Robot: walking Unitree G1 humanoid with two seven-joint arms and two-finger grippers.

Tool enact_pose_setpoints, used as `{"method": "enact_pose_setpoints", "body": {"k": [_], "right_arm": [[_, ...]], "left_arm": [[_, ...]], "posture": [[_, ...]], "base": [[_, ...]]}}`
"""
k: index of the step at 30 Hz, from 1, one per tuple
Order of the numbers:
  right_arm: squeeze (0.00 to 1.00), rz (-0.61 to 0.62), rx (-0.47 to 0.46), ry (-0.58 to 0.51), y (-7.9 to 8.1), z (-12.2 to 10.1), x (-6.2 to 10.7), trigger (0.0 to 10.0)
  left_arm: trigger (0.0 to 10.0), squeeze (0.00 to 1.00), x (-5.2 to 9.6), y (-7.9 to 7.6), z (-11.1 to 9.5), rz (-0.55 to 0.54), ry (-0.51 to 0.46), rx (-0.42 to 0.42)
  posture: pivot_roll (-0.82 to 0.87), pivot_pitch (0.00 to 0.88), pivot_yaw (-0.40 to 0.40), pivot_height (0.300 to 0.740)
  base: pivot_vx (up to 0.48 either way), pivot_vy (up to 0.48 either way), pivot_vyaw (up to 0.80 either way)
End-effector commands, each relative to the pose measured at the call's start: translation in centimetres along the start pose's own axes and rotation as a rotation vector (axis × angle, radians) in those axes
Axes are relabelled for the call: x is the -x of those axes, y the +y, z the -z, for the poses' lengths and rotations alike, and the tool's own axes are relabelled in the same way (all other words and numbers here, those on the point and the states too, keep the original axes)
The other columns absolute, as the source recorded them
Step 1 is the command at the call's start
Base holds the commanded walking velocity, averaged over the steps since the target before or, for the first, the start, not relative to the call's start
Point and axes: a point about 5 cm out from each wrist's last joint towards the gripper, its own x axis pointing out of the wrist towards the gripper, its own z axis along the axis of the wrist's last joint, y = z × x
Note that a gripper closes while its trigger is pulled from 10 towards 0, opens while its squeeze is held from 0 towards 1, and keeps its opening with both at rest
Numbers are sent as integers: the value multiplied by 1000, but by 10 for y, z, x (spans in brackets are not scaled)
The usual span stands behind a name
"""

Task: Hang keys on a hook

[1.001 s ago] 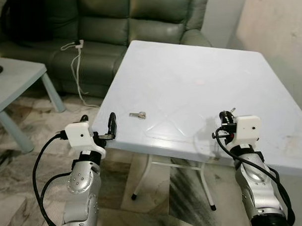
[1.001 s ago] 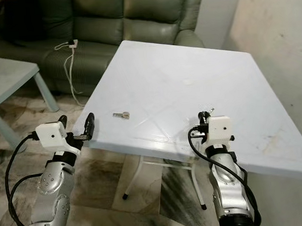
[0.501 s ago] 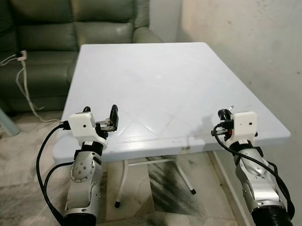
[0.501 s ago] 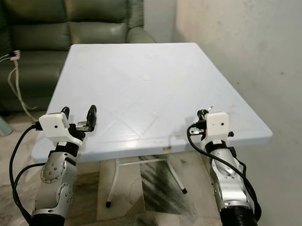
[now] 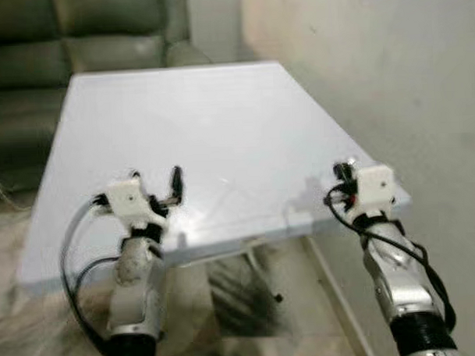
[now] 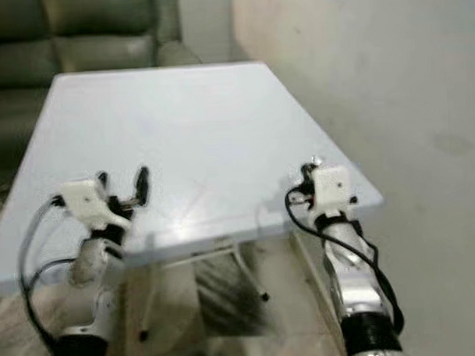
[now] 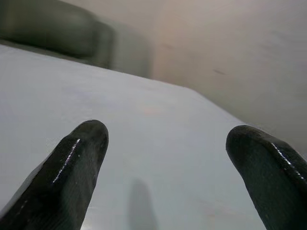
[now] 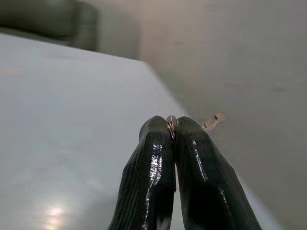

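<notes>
- At the near right corner of the white table (image 5: pixel 204 124), the right gripper (image 8: pixel 172 125) hangs with its two black fingers (image 8: pixel 153 163) pressed together.
- Pinched between those fingertips is a thin metal piece, the keys (image 8: pixel 214 121): a brass-coloured edge shows in the seam between the pads, and a small flat tab sticks out past the right finger, on the wall side.
- In the head views the right gripper (image 5: pixel 343 172) sits just above the table's near right corner, in front of its white wrist housing (image 5: pixel 376 186); a black cable (image 5: pixel 356 225) loops from the housing down the silver forearm.
- The left gripper (image 7: pixel 168 143) is spread wide; its two black fingers (image 7: pixel 79 158) stand well apart with bare tabletop between them.
- In the head views the left gripper (image 5: pixel 156 183) hovers over the table's near left part, just inside the near edge, one finger upright and the other partly hidden behind the white housing (image 5: pixel 129 197).
- Table: pale top, faint crossing crease lines near its near edge, a glare spot close to the left gripper. Legs and a dark-veined tile show beneath on the tiled floor (image 5: pixel 242 303).
- Far left, beyond the table: a dark green sofa (image 5: pixel 61 43).
- Right of the table: a plain beige wall (image 5: pixel 390 71), close beside the table's right edge.
- Head views are somewhat blurred.
</notes>
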Motion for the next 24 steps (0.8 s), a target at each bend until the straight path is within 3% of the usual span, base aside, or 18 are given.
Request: {"method": "enact_pose_setpoints", "body": {"k": [1,24], "right_arm": [[0,13,3,3,-2,1,0,10000],[0,43,1,1,-6,-1,6,10000]], "left_arm": [[10000,0,-2,4,-3,-20,-4,-17],[10000,0,2,7,-3,-62,-2,-26]], "posture": [[49,4,-89,740],[38,0,-94,740]], "base": [[0,0,-756],[0,0,-756]]}}
